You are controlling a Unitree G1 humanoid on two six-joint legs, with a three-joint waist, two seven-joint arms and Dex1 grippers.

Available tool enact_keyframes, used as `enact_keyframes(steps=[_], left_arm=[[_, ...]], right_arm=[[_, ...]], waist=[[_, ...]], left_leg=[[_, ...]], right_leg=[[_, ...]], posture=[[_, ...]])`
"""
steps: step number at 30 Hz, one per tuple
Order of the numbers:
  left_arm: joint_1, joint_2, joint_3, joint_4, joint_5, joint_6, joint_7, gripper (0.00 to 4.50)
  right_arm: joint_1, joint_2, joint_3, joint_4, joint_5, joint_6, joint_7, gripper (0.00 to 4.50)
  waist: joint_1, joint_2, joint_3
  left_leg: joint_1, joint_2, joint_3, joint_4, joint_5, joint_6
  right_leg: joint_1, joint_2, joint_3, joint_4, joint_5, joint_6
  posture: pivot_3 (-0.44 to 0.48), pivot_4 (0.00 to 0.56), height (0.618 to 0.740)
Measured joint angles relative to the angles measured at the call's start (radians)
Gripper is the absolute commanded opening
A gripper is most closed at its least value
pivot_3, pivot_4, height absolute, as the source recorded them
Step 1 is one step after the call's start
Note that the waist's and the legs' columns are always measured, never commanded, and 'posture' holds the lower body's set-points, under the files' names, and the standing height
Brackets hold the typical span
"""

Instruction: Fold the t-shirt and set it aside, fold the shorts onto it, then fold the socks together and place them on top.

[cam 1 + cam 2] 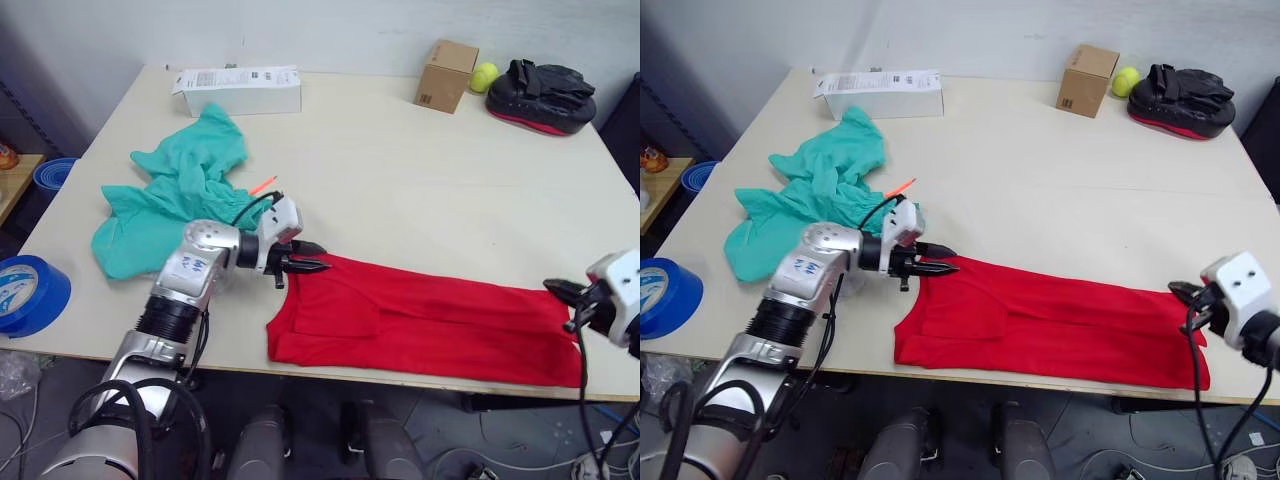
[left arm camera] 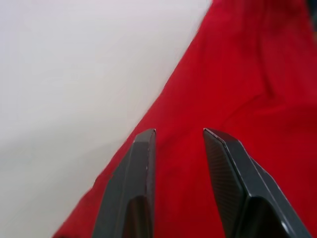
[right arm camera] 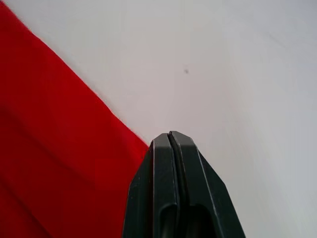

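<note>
The bright red soft cloth t-shirt (image 1: 430,325) lies folded into a long band along the near edge of the pale wooden table (image 1: 400,170); my left gripper (image 1: 308,264) hovers at its upper left corner with the two black fingers (image 2: 133,183) parted, nothing between them; my right gripper (image 1: 562,293) sits at the band's far right end, fingers pressed together, at the red hem, though I cannot tell whether any cloth is pinched; the crumpled teal cloth shorts (image 1: 175,190) lie well to the left, near my left arm; a white carton (image 1: 240,90), a small brown cardboard box (image 1: 446,75), a yellow-green ball (image 1: 484,76) and a black padded mitt (image 1: 541,96) line the far edge.
</note>
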Motion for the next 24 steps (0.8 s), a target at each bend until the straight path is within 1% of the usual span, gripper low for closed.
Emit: enact_keyframes(steps=[1, 4, 5, 6, 7, 10, 11, 12, 17, 21, 24], left_arm=[[0.002, 0.017, 0.008, -0.03, -0.014, 0.011, -0.014, 2.76], [0.005, 0.058, 0.023, -0.102, -0.054, 0.038, -0.046, 3.72], [0.005, 0.077, 0.027, -0.13, -0.08, 0.058, -0.065, 4.1], [0.003, 0.084, 0.037, -0.156, -0.101, 0.075, -0.076, 4.38], [-0.003, 0.091, 0.045, -0.181, -0.122, 0.092, -0.084, 4.5], [-0.022, 0.107, 0.057, -0.244, -0.167, 0.123, -0.093, 4.5], [-0.024, 0.108, 0.06, -0.267, -0.178, 0.132, -0.091, 4.5], [-0.025, 0.107, 0.059, -0.285, -0.189, 0.141, -0.087, 4.5], [-0.015, 0.11, 0.055, -0.341, -0.209, 0.16, -0.068, 4.5], [0.006, 0.114, 0.046, -0.344, -0.194, 0.14, -0.036, 4.5], [0.012, 0.126, 0.045, -0.344, -0.193, 0.133, -0.027, 4.5]], right_arm=[[-0.028, -0.04, 0.005, 0.019, -0.001, -0.005, 0.041, 0.62], [-0.121, -0.135, 0.048, 0.094, -0.024, -0.059, 0.132, 1.62], [-0.185, -0.163, 0.102, 0.146, -0.046, -0.087, 0.165, 2.02], [-0.231, -0.182, 0.145, 0.193, -0.069, -0.106, 0.188, 2.35], [-0.27, -0.196, 0.186, 0.238, -0.095, -0.123, 0.209, 2.71], [-0.382, -0.206, 0.298, 0.356, -0.169, -0.171, 0.264, 3.73], [-0.425, -0.206, 0.344, 0.399, -0.193, -0.181, 0.283, 4.16], [-0.469, -0.205, 0.388, 0.442, -0.219, -0.193, 0.304, 4.46], [-0.607, -0.188, 0.51, 0.548, -0.293, -0.197, 0.383, 4.46], [-0.655, -0.16, 0.58, 0.583, -0.336, -0.189, 0.435, 4.46], [-0.671, -0.145, 0.599, 0.598, -0.354, -0.171, 0.46, 3.88]], waist=[[0.0, 0.0, 0.0], [0.002, 0.0, 0.0], [0.001, 0.0, 0.0], [0.001, 0.0, 0.0], [0.001, 0.0, 0.0], [0.004, 0.0, 0.0], [0.003, 0.0, 0.0], [0.002, 0.001, 0.001], [0.0, 0.001, 0.001], [-0.001, 0.002, 0.001], [0.0, 0.002, 0.001]], left_leg=[[0.0, 0.0, 0.0, 0.0, 0.0, 0.0], [0.0, 0.0, 0.0, 0.0, 0.0, 0.0], [0.0, 0.0, 0.0, 0.0, 0.0, 0.0], [-0.001, 0.0, 0.0, 0.0, 0.0, 0.0], [-0.001, 0.0, 0.0, 0.0, 0.0, 0.0], [-0.001, 0.0, 0.0, 0.0, 0.0, 0.0], [-0.001, -0.001, 0.0, 0.0, 0.0, 0.0], [-0.001, -0.001, 0.0, 0.0, 0.0, 0.0], [-0.001, 0.0, 0.0, 0.0, 0.001, -0.001], [-0.001, 0.0, 0.0, 0.0, 0.001, -0.002], [-0.001, 0.0, 0.0, 0.001, 0.001, -0.002]], right_leg=[[0.0, 0.0, 0.0, 0.0, 0.0, 0.0], [0.0, 0.0, 0.0, -0.001, 0.0, 0.0], [0.0, 0.0, 0.0, -0.001, 0.0, 0.0], [0.0, 0.0, 0.0, -0.001, 0.0, 0.0], [0.0, 0.0, 0.0, -0.001, 0.0, 0.0], [0.0, 0.0, 0.0, -0.002, 0.0, -0.001], [0.0, 0.0, 0.0, -0.002, 0.0, -0.001], [-0.001, 0.0, 0.0, -0.002, 0.0, -0.001], [-0.001, 0.0, 0.0, -0.001, 0.0, -0.001], [-0.001, 0.0, 0.0, 0.001, 0.0, -0.001], [-0.001, 0.0, 0.0, 0.001, 0.0, -0.002]], posture=[[0.0, 0.15, 0.74], [0.0, 0.15, 0.74], [0.0, 0.15, 0.74], [0.0, 0.15, 0.74], [0.0, 0.15, 0.74], [0.0, 0.15, 0.74], [0.0, 0.15, 0.74], [0.0, 0.15, 0.74], [0.0, 0.15, 0.74], [0.0, 0.15, 0.74], [0.0, 0.15, 0.74]])
